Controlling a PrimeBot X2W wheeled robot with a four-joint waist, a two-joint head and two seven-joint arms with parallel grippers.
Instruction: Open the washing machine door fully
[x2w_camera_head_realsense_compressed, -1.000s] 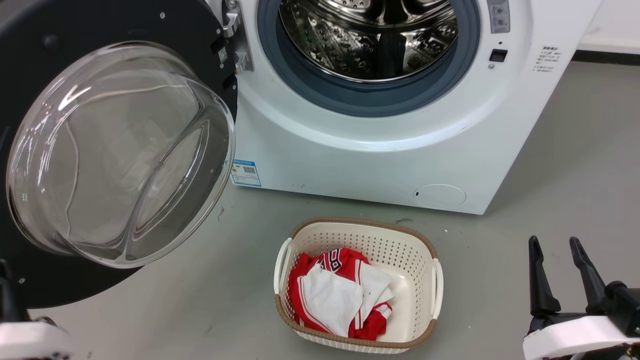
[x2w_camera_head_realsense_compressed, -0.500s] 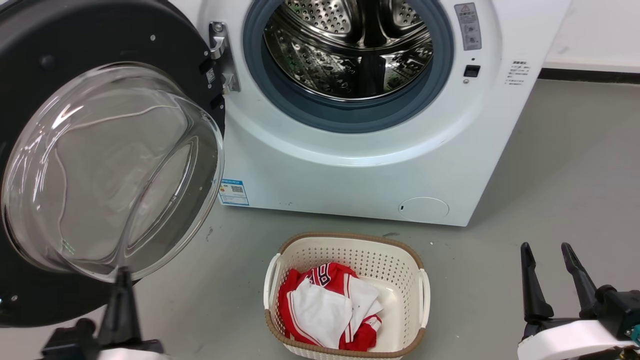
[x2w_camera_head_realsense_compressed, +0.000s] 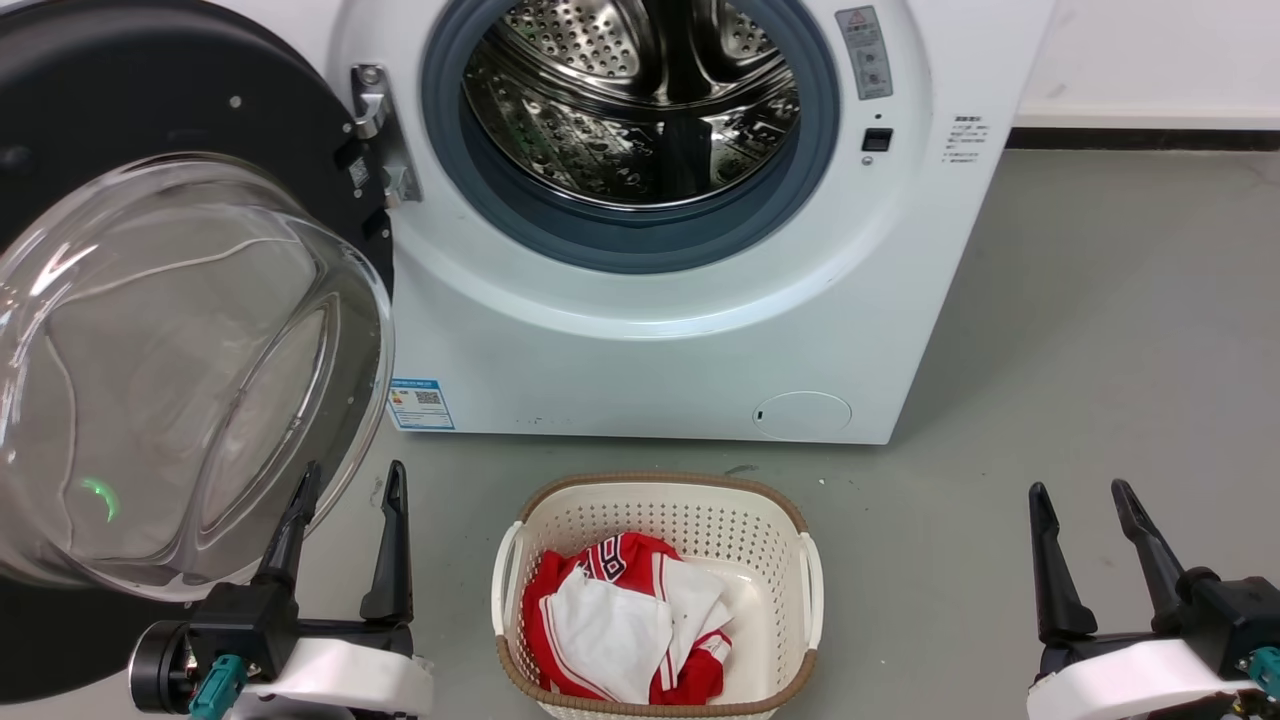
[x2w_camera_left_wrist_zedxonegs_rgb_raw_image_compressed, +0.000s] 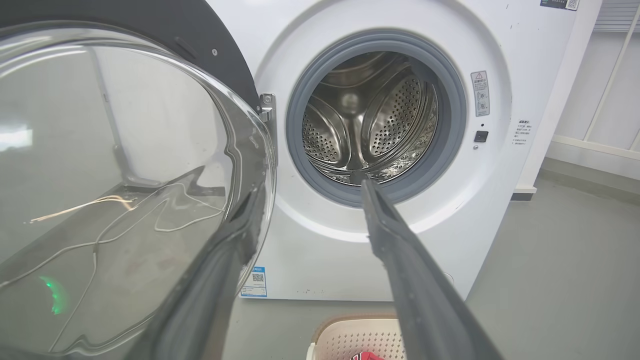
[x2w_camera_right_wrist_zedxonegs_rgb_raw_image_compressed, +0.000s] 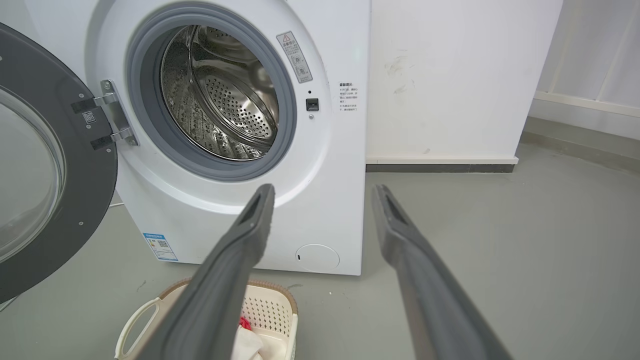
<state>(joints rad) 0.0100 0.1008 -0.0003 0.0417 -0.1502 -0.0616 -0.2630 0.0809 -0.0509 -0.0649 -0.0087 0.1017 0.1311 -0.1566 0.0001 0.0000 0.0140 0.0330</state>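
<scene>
The left gripper (x2w_camera_head_realsense_compressed: 355, 470) and right gripper (x2w_camera_head_realsense_compressed: 1078, 487) hang empty, fingers apart, over a bare grey floor (x2w_camera_head_realsense_compressed: 1100, 330). The washing machine door (x2w_camera_head_realsense_compressed: 180, 350) stands swung wide just ahead-left of the left gripper. The washing machine (x2w_camera_head_realsense_compressed: 650, 340) is beyond, between the grippers, with a laundry basket (x2w_camera_head_realsense_compressed: 680, 515) nearer. A white wall (x2w_camera_right_wrist_zedxonegs_rgb_raw_image_compressed: 440, 75) rises beyond the right gripper.

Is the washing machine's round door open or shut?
Open. The door hangs swung wide on its hinge, leaving the steel drum uncovered.
</scene>
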